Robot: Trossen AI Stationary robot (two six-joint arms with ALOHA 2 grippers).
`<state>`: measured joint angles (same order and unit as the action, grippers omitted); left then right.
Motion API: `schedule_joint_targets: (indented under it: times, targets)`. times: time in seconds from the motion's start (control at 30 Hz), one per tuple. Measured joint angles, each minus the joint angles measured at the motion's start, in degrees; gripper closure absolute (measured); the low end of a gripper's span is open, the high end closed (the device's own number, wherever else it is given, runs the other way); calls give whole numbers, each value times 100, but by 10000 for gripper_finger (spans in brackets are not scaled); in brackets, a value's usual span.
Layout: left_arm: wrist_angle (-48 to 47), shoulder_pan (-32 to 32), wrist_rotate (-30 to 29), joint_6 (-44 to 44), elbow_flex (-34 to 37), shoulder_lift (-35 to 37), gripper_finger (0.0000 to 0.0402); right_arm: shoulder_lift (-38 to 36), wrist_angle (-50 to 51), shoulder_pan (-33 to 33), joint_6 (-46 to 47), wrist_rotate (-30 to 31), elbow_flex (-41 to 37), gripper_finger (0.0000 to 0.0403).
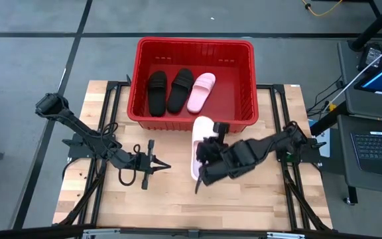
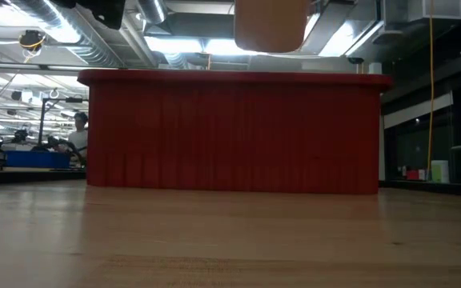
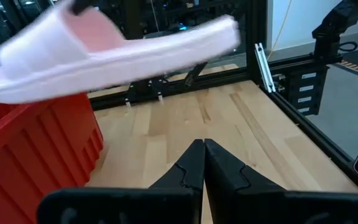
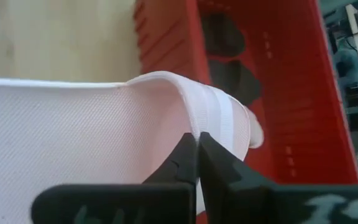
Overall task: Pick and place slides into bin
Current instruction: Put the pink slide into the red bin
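The red bin (image 1: 194, 46) stands at the table's far middle. In it lie two black slides (image 1: 158, 91) (image 1: 180, 89) and one pink slide (image 1: 201, 91), side by side on their soles. A second pink slide (image 1: 199, 143) hangs in the air just in front of the bin's near wall, with my right gripper (image 1: 208, 150) shut on it. It also shows in the low view (image 2: 270, 24) and the left wrist view (image 3: 104, 50). My left gripper (image 1: 159, 164) is shut and empty, well above the table left of the slide. My right gripper pinches the edge of the pink slide's strap (image 4: 199, 127) between its two fingers, coming from the table's right side. The slide is lifted clear of the table, about level, sole down. Its strap end points toward the bin, and it lies lengthwise near to far.
The bin's near wall (image 2: 230, 132) stands just beyond the held slide. Bare floor (image 1: 234, 96) shows in the bin right of the pink slide. Bare wooden tabletop (image 1: 178, 199) lies in front of both grippers. A person (image 2: 78, 136) shows in the room far behind.
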<state>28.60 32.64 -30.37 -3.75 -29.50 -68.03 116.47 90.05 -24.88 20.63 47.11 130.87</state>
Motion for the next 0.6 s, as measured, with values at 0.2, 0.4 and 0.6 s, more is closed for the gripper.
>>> schedule_joint_targets:
  times: [0.2,0.4,0.6]
  targets:
    - [41,0,-258,-124,0,0,400,-213,1,470,-646,54,2,397]
    - [140,0,-798,-498,0,0,397,-608,-1,966,-1310,87,2,397]
    - [168,-2,-957,-936,0,0,400,-1139,1,1513,-1856,94,2,397]
